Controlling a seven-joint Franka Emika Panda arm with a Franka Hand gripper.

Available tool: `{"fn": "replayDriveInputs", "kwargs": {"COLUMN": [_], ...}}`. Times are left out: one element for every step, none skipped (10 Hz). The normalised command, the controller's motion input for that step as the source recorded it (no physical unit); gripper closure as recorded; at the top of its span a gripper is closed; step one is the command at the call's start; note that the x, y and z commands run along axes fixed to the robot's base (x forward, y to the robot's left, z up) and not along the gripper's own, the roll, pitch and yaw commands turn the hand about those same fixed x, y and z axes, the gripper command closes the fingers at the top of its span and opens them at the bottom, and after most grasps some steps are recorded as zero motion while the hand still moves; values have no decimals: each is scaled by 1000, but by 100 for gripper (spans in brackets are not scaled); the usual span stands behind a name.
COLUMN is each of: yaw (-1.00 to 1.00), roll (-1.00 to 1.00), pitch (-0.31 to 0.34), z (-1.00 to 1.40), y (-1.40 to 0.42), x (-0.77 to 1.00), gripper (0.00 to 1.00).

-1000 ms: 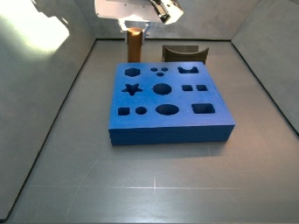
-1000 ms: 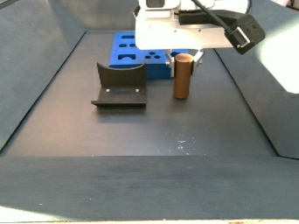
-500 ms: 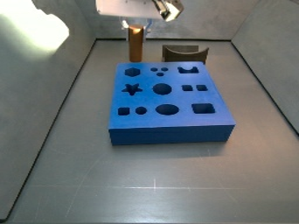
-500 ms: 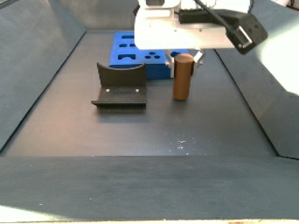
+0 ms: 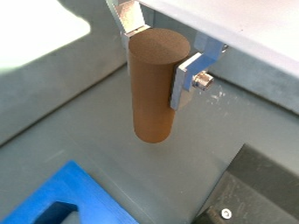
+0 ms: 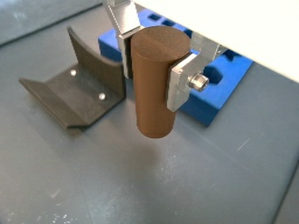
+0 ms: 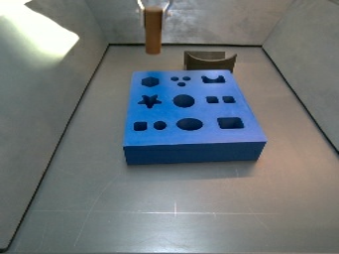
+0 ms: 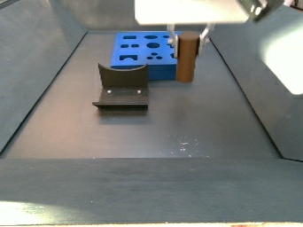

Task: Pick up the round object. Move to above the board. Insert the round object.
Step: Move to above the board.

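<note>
The round object, a slim brown-orange cylinder peg (image 5: 155,83) (image 6: 159,80), hangs upright between my gripper's silver fingers. My gripper (image 5: 156,42) (image 6: 156,44) is shut on it and holds it clear of the floor. In one side view the peg (image 7: 153,30) (image 8: 186,56) hangs in the air behind the board, with most of the gripper out of frame above it. The blue board (image 7: 189,111) (image 8: 141,46) with dark shaped holes lies flat on the floor. A corner of it shows in both wrist views (image 5: 70,192) (image 6: 228,83).
A dark brown arch-shaped block (image 7: 208,61) (image 8: 122,85) (image 6: 76,87) lies on the floor beside the board, close to the peg. Grey sloped walls (image 7: 79,89) (image 8: 35,89) bound the floor on all sides.
My gripper has risen with the peg in it. The peg stood on the floor before and now hangs above it. The board and arch block have not moved.
</note>
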Motion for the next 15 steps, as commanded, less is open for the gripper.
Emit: {"fn": "replayDriveInputs", "kwargs": {"yaw": [-40,-36,-32,-28,-25,-20,-18,-14,-11,-6,-4,40,45,32,15], "roll": [-52,-31,-16,3,17,34,41,56,66,75,81,235,240,185,76], "pitch": [109,124,134,142,140,141,141,139,139,146,150,161,142,63,23], "z": [1000,1000,1000,1000,1000,1000,934,719,559,348,192,-224,-226,-230,-232], "y": [-51,-46,-42,-38,-35,-30,-27,-18,-11,-6,-5,-1000,-1000,-1000,-1000], "x": [9,12,15,18,20,22,20,16,16,16,15,137,139,149,152], "gripper": [100,100,100,100,100,100,100,100,100,100,100,100,100,100,100]}}
